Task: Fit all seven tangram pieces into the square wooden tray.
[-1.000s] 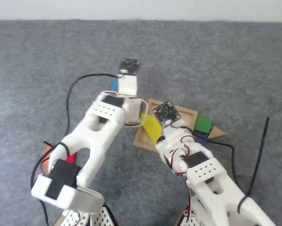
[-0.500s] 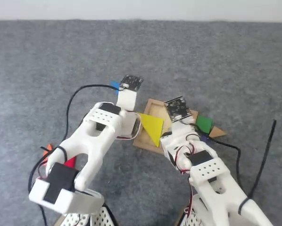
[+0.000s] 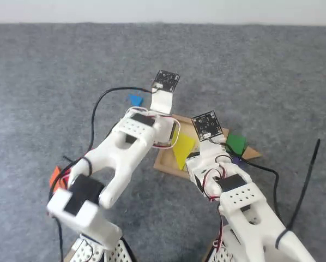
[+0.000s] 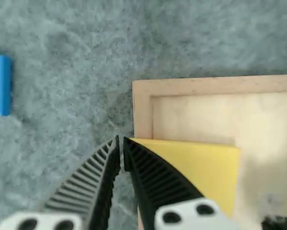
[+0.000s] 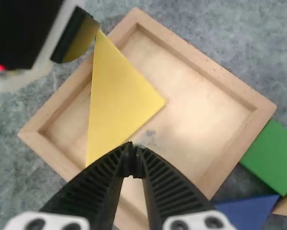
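Carpet (image 4: 62, 48) beside the tray (image 4: 142, 91) carries a blue piece (image 4: 0, 84), left-wrist view.

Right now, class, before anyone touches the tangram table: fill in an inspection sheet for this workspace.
Surface: grey carpet.
Job's things: yellow triangle in the wooden tray, corners over its rim; green piece, dark blue piece, light blue piece and orange piece outside on the carpet.
Clutter: nothing seen.
Grippers: left claw shut at the triangle's corner; right claw shut at its edge.
Cables: black cable arching over the left arm; second cable beside the right arm.
Surroundings: pale wall behind the carpet.
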